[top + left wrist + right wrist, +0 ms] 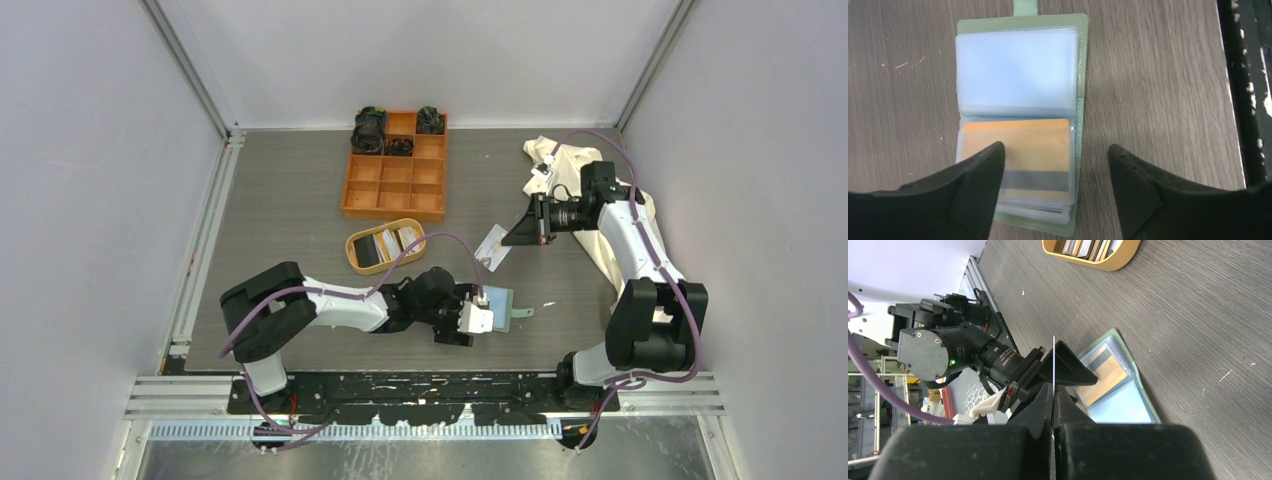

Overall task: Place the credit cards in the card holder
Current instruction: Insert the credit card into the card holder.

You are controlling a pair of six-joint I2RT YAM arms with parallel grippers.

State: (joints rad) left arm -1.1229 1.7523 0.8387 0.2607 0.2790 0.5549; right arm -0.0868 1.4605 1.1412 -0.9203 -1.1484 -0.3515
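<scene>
A dark grey wood-grain table [290, 200] sits inside a white-walled enclosure. Toward the back stands an orange box [396, 185] divided into square compartments, with dark, bundled items [369, 131] in its back row. Just in front of the box lies an oval tan wooden tray [352, 252]. A crumpled cream cloth [570, 165] lies at the back right.

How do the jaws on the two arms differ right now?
The left gripper has its jaws wide apart and empty, over the open green wallet. The right gripper has them pinched shut, holding a thin white card. Both are black and two-fingered.
</scene>
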